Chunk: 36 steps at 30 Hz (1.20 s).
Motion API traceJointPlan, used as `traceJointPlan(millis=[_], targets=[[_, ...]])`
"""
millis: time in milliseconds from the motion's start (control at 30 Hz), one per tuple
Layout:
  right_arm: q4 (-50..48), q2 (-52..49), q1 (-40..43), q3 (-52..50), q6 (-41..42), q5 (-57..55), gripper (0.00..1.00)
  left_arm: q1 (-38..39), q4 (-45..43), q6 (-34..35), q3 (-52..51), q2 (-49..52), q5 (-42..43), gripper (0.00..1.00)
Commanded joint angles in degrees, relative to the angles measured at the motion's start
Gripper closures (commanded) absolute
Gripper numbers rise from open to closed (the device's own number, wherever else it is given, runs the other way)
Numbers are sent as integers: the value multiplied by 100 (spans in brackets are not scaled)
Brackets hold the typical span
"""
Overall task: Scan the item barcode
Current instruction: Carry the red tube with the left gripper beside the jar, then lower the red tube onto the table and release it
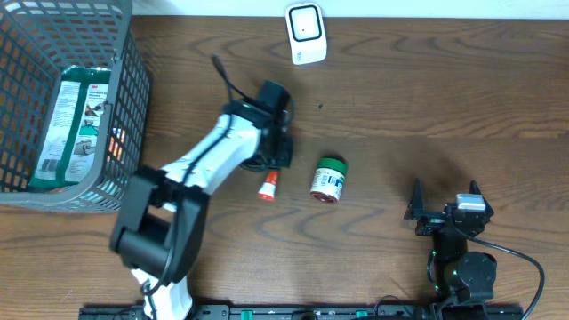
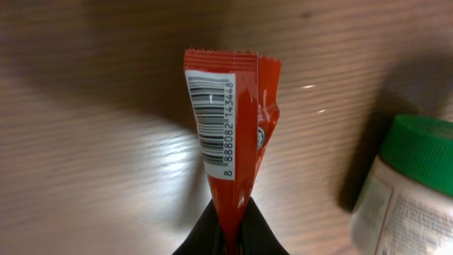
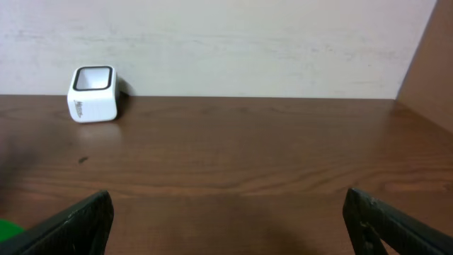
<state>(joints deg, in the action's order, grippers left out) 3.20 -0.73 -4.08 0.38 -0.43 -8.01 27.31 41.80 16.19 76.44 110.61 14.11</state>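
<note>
So the left gripper is seen pressed together on one end of a small red packet. In the wrist view the dark fingertips are pinched tight on the wrapper's near edge. The packet is pointed straight out ahead of the fingertips, and its white barcode label is turned toward the wrist camera (the bars and digits can be read pretty clearly). Whether the packet's far end is touching the wooden table can't be told. Just to the right of that gripper, near the packet but not touching it, a little jar with a green lid is resting on the table. The white scanner is found well ahead of the gripper at the far edge of the table, well apart from the packet. A grey wire basket is set off to the gripper's left, with a green box propped inside it. The right gripper is parked near the front edge, with its jaws spread wide and nothing held between them. From its wrist view the scanner is seen far ahead and to the left.
</note>
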Motion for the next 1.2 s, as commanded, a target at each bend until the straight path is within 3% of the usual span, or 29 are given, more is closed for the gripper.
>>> traceJointPlan(millis=[0,133,200,233,333,500,600,733,800,933,1167], targets=[[11,2,72,-7,79,-72,1,273,-203,240,26,273,44,93],[11,2,72,-7,81,-72,1,385,-446,466,26,420,46,91],[11,2,72,-7,81,-72,1,385,-531,494,26,437,44,50],[11,2,72,-7,79,-72,1,385,-555,494,26,437,44,39],[9,2,72,-7,79,-72,1,348,-632,492,57,380,46,28],[11,2,72,-7,79,-72,1,229,-568,490,264,24,46,23],[11,2,72,-7,79,-72,1,212,-540,463,264,-223,46,26],[11,2,72,-7,79,-72,1,229,-219,402,251,-310,20,76],[11,2,72,-7,81,-72,1,240,-105,396,175,-304,-50,85],[11,2,72,-7,79,-72,1,278,-118,385,-291,-269,-719,86],[11,2,72,-7,79,-72,1,289,-361,470,-881,-269,-767,85]])
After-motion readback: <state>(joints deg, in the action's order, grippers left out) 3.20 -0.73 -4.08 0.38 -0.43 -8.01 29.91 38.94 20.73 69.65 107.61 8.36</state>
